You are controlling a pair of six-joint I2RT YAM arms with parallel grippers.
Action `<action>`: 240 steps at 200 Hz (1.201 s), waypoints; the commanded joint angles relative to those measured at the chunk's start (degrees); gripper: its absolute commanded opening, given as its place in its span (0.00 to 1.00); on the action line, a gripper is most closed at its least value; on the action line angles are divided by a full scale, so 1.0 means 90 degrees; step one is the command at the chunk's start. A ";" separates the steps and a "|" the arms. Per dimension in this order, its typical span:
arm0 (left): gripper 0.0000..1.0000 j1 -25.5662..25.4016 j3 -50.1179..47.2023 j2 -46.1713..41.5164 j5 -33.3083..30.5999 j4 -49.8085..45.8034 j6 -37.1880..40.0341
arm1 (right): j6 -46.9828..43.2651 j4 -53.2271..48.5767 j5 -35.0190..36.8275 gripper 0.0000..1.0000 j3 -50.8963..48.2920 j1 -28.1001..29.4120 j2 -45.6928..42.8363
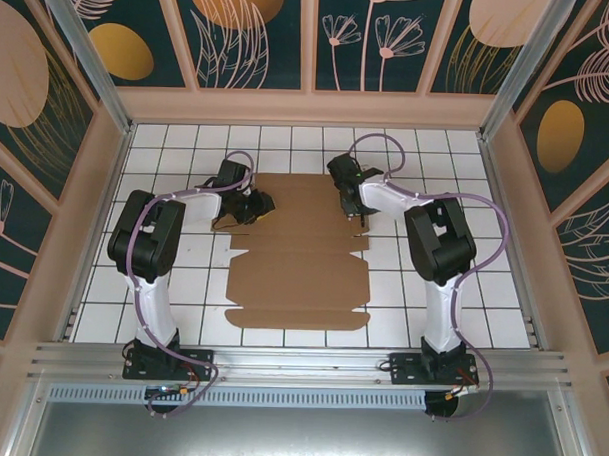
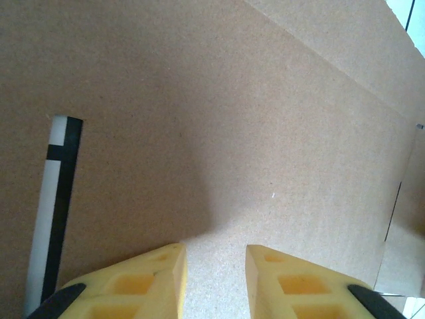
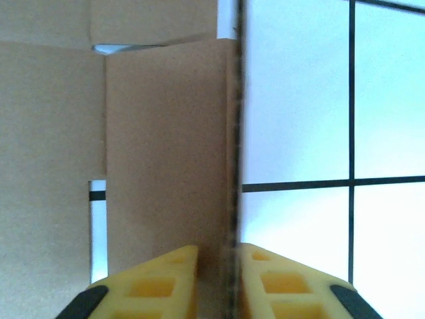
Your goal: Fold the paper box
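Note:
The paper box (image 1: pixel 298 273) lies as a flat brown die-cut sheet on the white tiled floor between my two arms. My left gripper (image 1: pixel 257 204) hovers over the sheet's upper left part. In the left wrist view its yellow fingers (image 2: pixel 159 272) stand apart over bare cardboard (image 2: pixel 232 133), and my left gripper (image 2: pixel 216 251) has nothing between them. My right gripper (image 1: pixel 360 212) is at the sheet's upper right edge. There a side flap (image 3: pixel 166 146) stands edge-on between the fingers, and my right gripper (image 3: pixel 219 251) is not yet shut on it.
The white tiled floor (image 1: pixel 453 283) extends on both sides of the sheet, bounded by tan frame walls (image 1: pixel 95 211) and an aluminium rail (image 1: pixel 300 363) at the near edge. A slot (image 2: pixel 60 199) in the cardboard shows tile beneath.

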 commanded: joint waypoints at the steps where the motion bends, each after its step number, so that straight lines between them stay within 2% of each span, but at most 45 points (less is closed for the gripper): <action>1: 0.30 0.0023 -0.0083 0.0060 0.0013 -0.0137 -0.0003 | -0.0056 0.0084 -0.0029 0.18 -0.0239 -0.0075 -0.0117; 21: 0.30 0.0014 -0.0084 0.0064 -0.0019 -0.0151 0.0005 | -0.0134 0.0026 0.0128 0.27 -0.0260 -0.0077 -0.0007; 35: 0.30 0.0018 -0.0073 0.0087 -0.0035 -0.0161 0.0021 | -0.0148 -0.0006 0.0253 0.29 -0.0284 -0.0069 0.0049; 47: 0.30 0.0022 -0.0063 0.0103 -0.0036 -0.0161 0.0019 | -0.0207 0.0036 0.0321 0.29 -0.0335 -0.0039 0.0064; 73: 0.30 0.0024 -0.0063 0.0119 -0.0036 -0.0171 0.0003 | -0.0371 -0.0065 0.0980 0.28 -0.0263 0.0148 0.0356; 105: 0.30 0.0020 -0.0058 0.0127 -0.0041 -0.0161 -0.0001 | -0.0390 -0.0363 0.1876 0.23 0.0066 0.0729 0.1045; 145: 0.30 0.0023 -0.0066 0.0119 -0.0036 -0.0159 0.0001 | -0.0342 -0.0524 0.2365 0.21 0.0295 0.1049 0.1558; 170: 0.30 0.0020 -0.0063 0.0101 -0.0039 -0.0166 0.0000 | -0.0219 -0.0471 0.2098 0.20 0.0283 0.0997 0.1468; 187: 0.30 0.0025 -0.0063 0.0099 -0.0057 -0.0188 0.0009 | -0.0131 -0.0272 0.1762 0.19 0.0055 0.0808 0.1013; 195: 0.29 0.0026 -0.0063 0.0094 -0.0058 -0.0206 0.0007 | -0.0064 -0.0073 0.1400 0.18 -0.0149 0.0656 0.0667; 210: 0.29 0.0024 -0.0063 0.0099 -0.0047 -0.0183 -0.0006 | -0.0017 0.0670 0.0153 0.17 -0.0805 0.0292 -0.0182; 221: 0.29 0.0026 -0.0054 0.0099 -0.0033 -0.0181 -0.0016 | 0.0101 0.1046 -0.0481 0.16 -0.1174 0.0065 -0.0649; 240: 0.29 0.0029 -0.0039 0.0097 -0.0032 -0.0176 -0.0023 | 0.0265 0.1252 -0.1119 0.09 -0.1474 -0.0307 -0.1086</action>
